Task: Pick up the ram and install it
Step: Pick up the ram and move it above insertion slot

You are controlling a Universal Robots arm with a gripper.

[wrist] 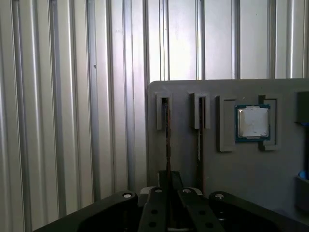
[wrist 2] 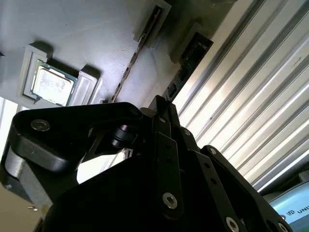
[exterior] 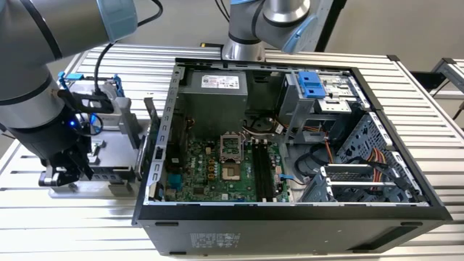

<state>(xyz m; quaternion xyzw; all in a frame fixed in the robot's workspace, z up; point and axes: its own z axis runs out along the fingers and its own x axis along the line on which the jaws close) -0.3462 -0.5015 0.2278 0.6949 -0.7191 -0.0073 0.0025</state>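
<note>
I saw the black two-finger gripper [wrist: 169, 178] pinched almost closed on the thin, long ram stick [wrist: 167, 130]. It stood on edge in the flat grey plastic holder [wrist: 241, 183], in the slot nearest its rim, with a square silver chip [wrist: 252, 122] nearby

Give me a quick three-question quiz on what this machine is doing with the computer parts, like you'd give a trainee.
1. True or false: the ram is already seated in the computer case.
2. What lies in the square recess of the grey tray? A) a silver CPU chip B) a fan C) a screwdriver
3. Fill in: in the exterior view, the end effector hangs over the tray on the case's ____ side.
Key: 1 false, it stands on edge in a tray slot; 2 A; 3 the exterior view's left.
</note>
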